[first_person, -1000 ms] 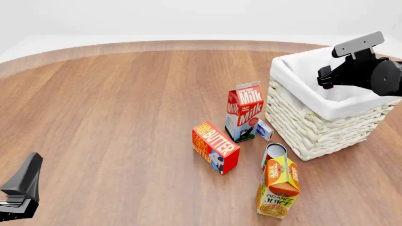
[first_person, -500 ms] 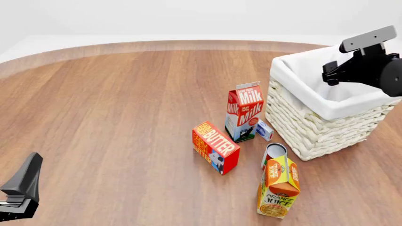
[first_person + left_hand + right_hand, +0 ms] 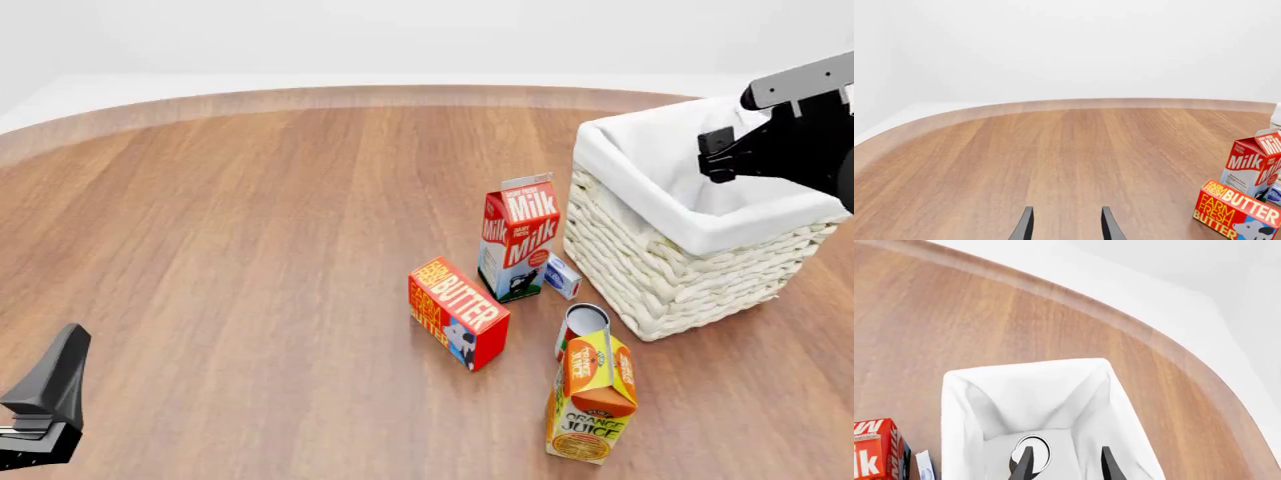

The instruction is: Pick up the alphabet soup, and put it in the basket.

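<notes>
Basket [image 3: 674, 255]: cream wicker with white cloth folded over the rim, at the right of the front view; in the right wrist view it fills the lower centre.
Soup can [image 3: 1031, 454]: visible in the right wrist view only, as a pale grey round lid on the white lining at the bottom of the basket, low in the frame, partly behind one finger; its label cannot be seen.
Right gripper [image 3: 1064, 463]: above the basket, fingers parted with nothing between them; in the front view only its dark body shows, at the upper right edge.
Left gripper [image 3: 1066, 225]: low over bare wood at the lower left corner of the front view; its two dark fingers stand apart and hold nothing.
Milk carton [image 3: 519, 238]: upright, centre right, just left of the basket.
Butter box [image 3: 458, 312]: lower left of the milk carton, near it.
Orange juice carton [image 3: 593, 397]: lower right of centre.
Red-and-white can [image 3: 582, 328]: directly behind the juice carton, below the basket's near corner.
Small blue-and-white box [image 3: 562, 275]: between milk carton and basket.
Table [image 3: 267, 230]: brown wood with a curved far edge.
</notes>
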